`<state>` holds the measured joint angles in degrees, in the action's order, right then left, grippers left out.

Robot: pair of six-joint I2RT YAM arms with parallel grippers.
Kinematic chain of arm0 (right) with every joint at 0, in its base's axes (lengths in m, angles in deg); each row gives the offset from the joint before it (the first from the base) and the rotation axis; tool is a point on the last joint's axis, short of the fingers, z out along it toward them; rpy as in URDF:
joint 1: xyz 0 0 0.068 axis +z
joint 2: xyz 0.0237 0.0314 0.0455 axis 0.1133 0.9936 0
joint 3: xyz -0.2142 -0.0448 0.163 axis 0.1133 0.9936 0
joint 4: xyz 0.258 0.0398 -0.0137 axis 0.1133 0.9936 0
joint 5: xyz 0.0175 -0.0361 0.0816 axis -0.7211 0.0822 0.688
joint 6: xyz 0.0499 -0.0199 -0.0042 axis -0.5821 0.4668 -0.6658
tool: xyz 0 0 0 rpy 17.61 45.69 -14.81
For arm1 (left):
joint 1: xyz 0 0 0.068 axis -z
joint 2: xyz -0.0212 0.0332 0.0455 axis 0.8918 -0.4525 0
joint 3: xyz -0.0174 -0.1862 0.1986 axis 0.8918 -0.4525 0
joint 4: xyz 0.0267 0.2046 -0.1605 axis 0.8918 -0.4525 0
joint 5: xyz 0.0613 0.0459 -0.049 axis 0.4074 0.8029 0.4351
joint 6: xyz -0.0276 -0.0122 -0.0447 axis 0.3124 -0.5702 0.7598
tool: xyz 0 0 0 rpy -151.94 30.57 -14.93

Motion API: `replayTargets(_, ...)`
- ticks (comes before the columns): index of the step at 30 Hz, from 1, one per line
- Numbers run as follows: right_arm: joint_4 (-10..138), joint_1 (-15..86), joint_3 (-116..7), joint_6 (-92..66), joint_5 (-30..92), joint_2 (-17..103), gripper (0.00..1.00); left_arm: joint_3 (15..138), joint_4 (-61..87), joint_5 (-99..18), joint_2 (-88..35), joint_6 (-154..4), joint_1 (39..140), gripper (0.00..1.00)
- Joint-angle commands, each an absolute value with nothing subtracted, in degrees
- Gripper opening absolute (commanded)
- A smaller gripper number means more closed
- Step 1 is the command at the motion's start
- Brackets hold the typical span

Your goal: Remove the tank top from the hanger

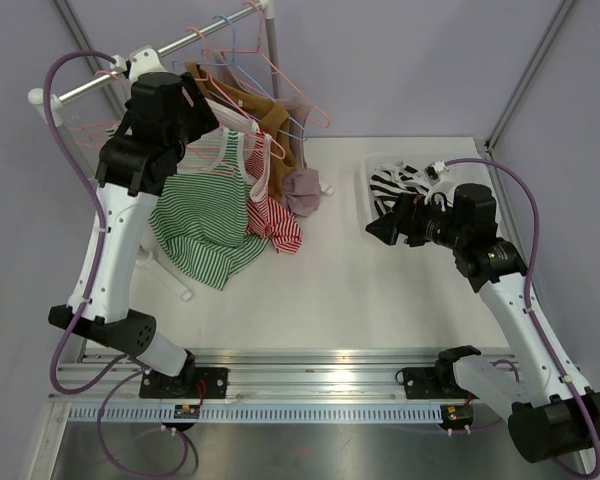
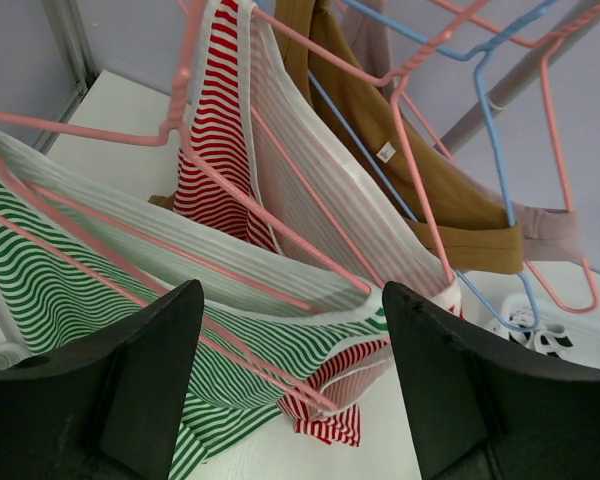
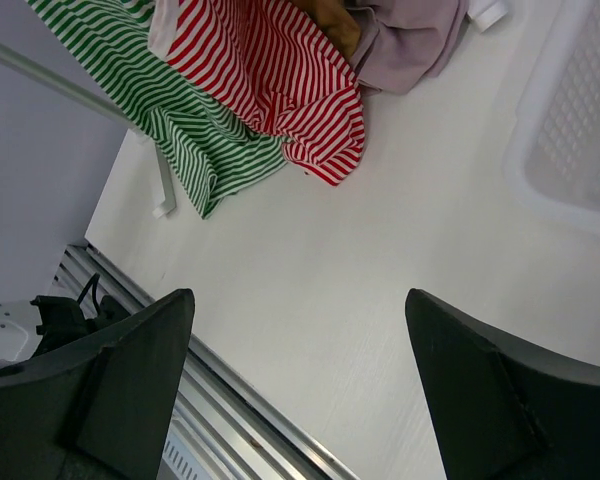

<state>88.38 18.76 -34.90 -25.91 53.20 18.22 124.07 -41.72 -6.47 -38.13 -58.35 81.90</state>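
Heads up on your left gripper (image 2: 292, 300): it's up at the rack rail (image 1: 160, 50) with its fingers spread, and nothing's pinched between them. From the left wrist view you've got a pink hanger (image 2: 80, 128) wire and the top edge of the green-striped tank top (image 1: 205, 215) sitting in the gap, but I can't tell if either pad is touching anything. The tank top is on its hanger, hem draped down onto the table (image 1: 380, 290), right beside a red-striped top (image 1: 275, 225), with a brown garment (image 1: 260, 105) hanging behind. Your right gripper (image 3: 300, 310) is spread wide too, holding nothing, hovering over bare table near the white tray (image 1: 371, 196).
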Motion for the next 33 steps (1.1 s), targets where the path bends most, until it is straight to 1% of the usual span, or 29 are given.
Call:
replayTargets(1, 88.01, 18.81, -35.89, -25.74, 55.96, 15.50, 0.93, 127.37, -39.00, -1.34, -40.77, -57.27, 82.17, 0.73)
replayTargets(6, 88.72, 18.81, -36.15, -25.30, 56.93, 14.36, 0.93, 128.26, -38.92, 1.74, -44.90, -56.57, 82.17, 0.72)
replayTargets(10, 88.28, 18.81, -36.06, -25.30, 57.54, 14.09, 0.94, 128.25, -37.07, 3.14, -47.01, -56.83, 82.17, 0.67)
replayTargets(12, 88.54, 18.81, -36.15, -25.03, 57.81, 14.09, 0.93, 129.21, -37.06, 3.41, -47.89, -56.74, 82.17, 0.59)
replayTargets(13, 88.54, 18.81, -36.15, -24.95, 57.81, 14.09, 0.94, 129.31, -37.33, 3.50, -48.16, -56.57, 82.17, 0.50)
replayTargets(16, 88.54, 18.81, -36.33, -24.59, 57.81, 14.09, 0.93, 126.34, -36.11, 3.85, -46.41, -55.51, 82.26, 0.32)
replayTargets(17, 88.45, 18.81, -36.33, -24.51, 57.98, 14.18, 0.94, 125.36, -34.71, 4.20, -45.79, -55.25, 82.26, 0.25)
replayTargets(19, 88.37, 18.81, -36.59, -24.68, 58.25, 14.35, 0.94, 122.91, -33.64, 4.72, -44.47, -54.90, 82.26, 0.23)
replayTargets(20, 88.37, 18.81, -36.68, -24.68, 58.51, 14.35, 0.93, 122.28, -32.86, 4.99, -43.34, -54.37, 82.26, 0.17)
replayTargets(22, 88.28, 18.81, -36.94, -24.94, 58.77, 14.27, 0.94, 121.23, -32.32, 5.52, -42.10, -53.93, 82.26, 0.13)
replayTargets(23, 88.28, 18.81, -37.29, -24.86, 59.21, 14.27, 0.94, 120.18, -31.36, 5.69, -40.79, -53.49, 82.26, 0.06)
replayTargets(24, 88.36, 18.81, -37.47, -24.94, 59.39, 14.18, 0.93, 119.73, -30.83, 5.69, -40.17, -53.40, 82.26, 0.03)
replayTargets(26, 88.19, 18.81, -37.99, -25.03, 60.00, 13.83, 0.94, 118.77, -29.34, 5.34, -38.41, -52.97, 82.26, 0.00)
replayTargets(33, 87.93, 18.81, -38.53, -25.21, 61.15, 11.98, 0.94, 119.11, -27.31, 5.96, -34.72, -51.64, 83.13, 0.00)
